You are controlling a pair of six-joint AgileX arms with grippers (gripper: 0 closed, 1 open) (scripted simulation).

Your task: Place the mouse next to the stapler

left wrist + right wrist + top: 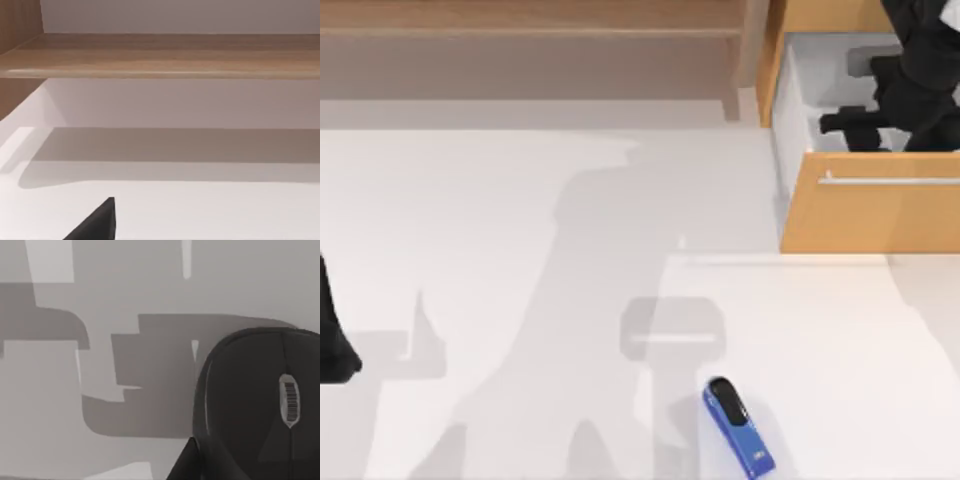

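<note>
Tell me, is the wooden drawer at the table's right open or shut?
Open. In the top view the drawer is pulled out, its pale interior exposed behind the handled front, and the right pincer reaches down inside it.

The stapler is slim and bright blue with a black rounded end, lying flat on the counter near its front edge, angled diagonally. The mouse is dark grey-black and rounded, its scroll wheel facing my right wrist camera.
</note>
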